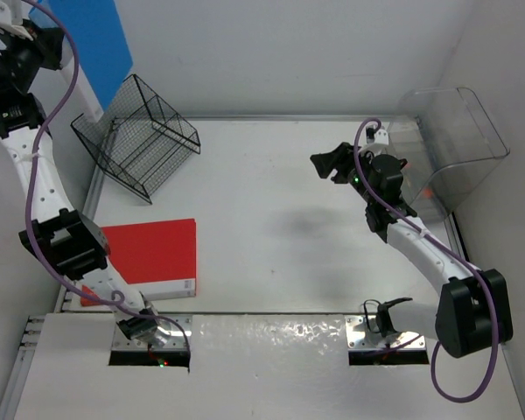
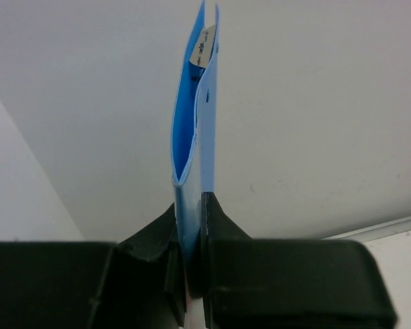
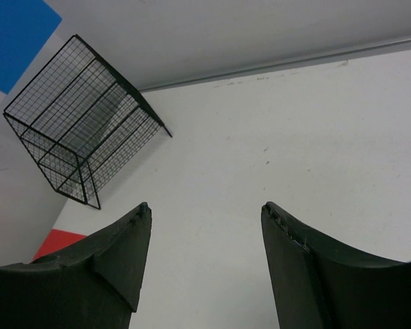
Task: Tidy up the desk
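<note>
Since the wire basket below it seems the goal, the left claw clamps the blue folder by one edge. The right claw hangs empty, spread wide.

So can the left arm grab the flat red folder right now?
Probably not yet. The left gripper is shut on a thin blue plastic folder held up high, so it is busy. The flat red folder lies on the white desk with nothing resting on it.

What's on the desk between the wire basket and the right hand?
Nothing: in the top view, the desk is bare between the wire basket and the right hand.
</note>
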Controlling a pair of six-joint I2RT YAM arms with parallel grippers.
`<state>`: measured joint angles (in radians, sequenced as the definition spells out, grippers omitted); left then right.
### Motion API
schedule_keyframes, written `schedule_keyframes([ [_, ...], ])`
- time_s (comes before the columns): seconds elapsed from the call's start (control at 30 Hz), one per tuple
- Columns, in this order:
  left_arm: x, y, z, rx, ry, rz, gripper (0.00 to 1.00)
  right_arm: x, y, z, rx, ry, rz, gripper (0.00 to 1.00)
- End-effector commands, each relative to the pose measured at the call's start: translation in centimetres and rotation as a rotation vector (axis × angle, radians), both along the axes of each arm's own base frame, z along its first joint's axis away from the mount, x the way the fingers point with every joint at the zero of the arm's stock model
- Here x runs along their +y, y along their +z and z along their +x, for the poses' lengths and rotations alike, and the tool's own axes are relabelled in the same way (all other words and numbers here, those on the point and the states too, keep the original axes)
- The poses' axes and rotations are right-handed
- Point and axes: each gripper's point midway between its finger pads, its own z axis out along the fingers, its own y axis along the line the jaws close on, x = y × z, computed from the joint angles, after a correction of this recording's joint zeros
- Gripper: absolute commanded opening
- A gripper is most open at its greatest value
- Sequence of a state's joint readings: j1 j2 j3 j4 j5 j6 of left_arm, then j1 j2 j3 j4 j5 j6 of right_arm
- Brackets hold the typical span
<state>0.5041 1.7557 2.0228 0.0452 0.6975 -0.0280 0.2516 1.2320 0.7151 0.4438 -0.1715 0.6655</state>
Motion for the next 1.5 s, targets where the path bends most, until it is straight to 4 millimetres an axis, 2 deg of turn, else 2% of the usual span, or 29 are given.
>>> schedule_keyframes([
  [0.0, -1.5, 2.7, -0.4, -0.129, -0.097, 0.053, 0.0, 0.5, 3.2, 0.6, -0.097, 0.017, 0.027, 0.63],
  [0.07, -1.4, 2.0, 0.1, -0.125, -0.121, 0.052, 0.0, 0.5, 3.2, 0.7, -0.088, 0.015, 0.041, 0.64],
  [0.23, -1.0, 2.4, 0.1, -0.141, -0.204, 0.025, 0.0, 1.7, 3.6, 0.8, -0.058, 0.066, 0.089, 0.64],
  [0.37, 0.2, 0.8, 0.5, -0.092, -0.186, 0.076, 0.0, 1.4, 3.4, 1.0, -0.048, 0.044, 0.083, 0.64],
  [0.6, 2.0, 0.3, -0.1, -0.081, -0.176, 0.088, 0.0, 0.9, 3.4, 1.5, -0.053, 0.021, 0.054, 0.64],
  [0.8, 3.0, -1.9, 0.4, -0.044, -0.195, 0.064, 0.0, 0.9, 2.9, 1.5, -0.045, 0.02, 0.044, 0.64],
  [1.03, 4.3, -3.0, 0.7, -0.03, -0.185, 0.031, 0.0, 0.9, 2.8, 1.7, -0.037, 0.017, 0.043, 0.64],
  [1.17, 5.2, -4.2, 0.5, -0.007, -0.176, 0.011, 0.0, 0.7, 2.5, 1.7, -0.031, 0.006, 0.041, 0.64],
  [1.47, 5.7, -6.7, 1.0, 0.046, -0.171, 0.011, 0.0, 0.9, 2.2, 2.0, -0.026, 0.011, 0.051, 0.64],
])
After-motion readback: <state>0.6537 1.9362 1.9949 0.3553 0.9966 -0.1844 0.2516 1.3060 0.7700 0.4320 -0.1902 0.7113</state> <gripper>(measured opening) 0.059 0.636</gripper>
